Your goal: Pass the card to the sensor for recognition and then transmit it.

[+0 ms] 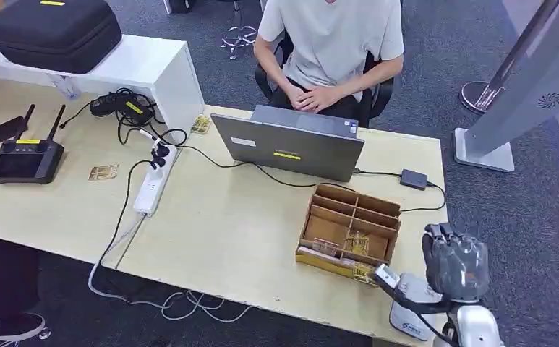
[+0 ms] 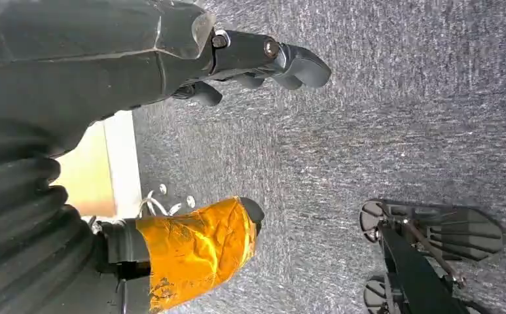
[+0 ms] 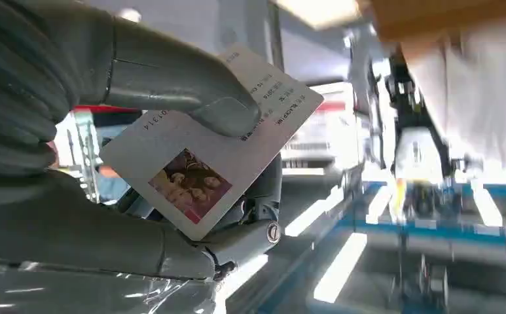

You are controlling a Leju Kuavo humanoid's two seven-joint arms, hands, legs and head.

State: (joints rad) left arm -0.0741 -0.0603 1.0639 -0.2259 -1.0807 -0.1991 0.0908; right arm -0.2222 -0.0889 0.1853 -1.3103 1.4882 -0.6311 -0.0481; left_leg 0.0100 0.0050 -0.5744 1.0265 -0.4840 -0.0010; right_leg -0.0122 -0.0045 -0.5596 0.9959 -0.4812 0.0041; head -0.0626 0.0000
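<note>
Currently the right hand sits off the table's near right corner, raised, back of the hand toward the head camera. Right wrist view: the card is pinched between the thick grey thumb pressing on its face and the fingers behind it. Card is pale, tilted, with a small photo print near one corner and lines of text at the opposite end; text too small to read.

Just beside that hand on the table: a white scanner-like unit at the corner edge, and a wooden compartment box with a few cards lying in its near cells.

Left hand hangs over grey carpet, fingers extended, nothing in them. An orange-wrapped part shows below it in the left wrist view.

Rest of the table: grey laptop facing a seated person, white power strip with cables, black handheld controller with antennas, black case on a white shelf. Two loose cards lie on the table top, well apart from the hands.
</note>
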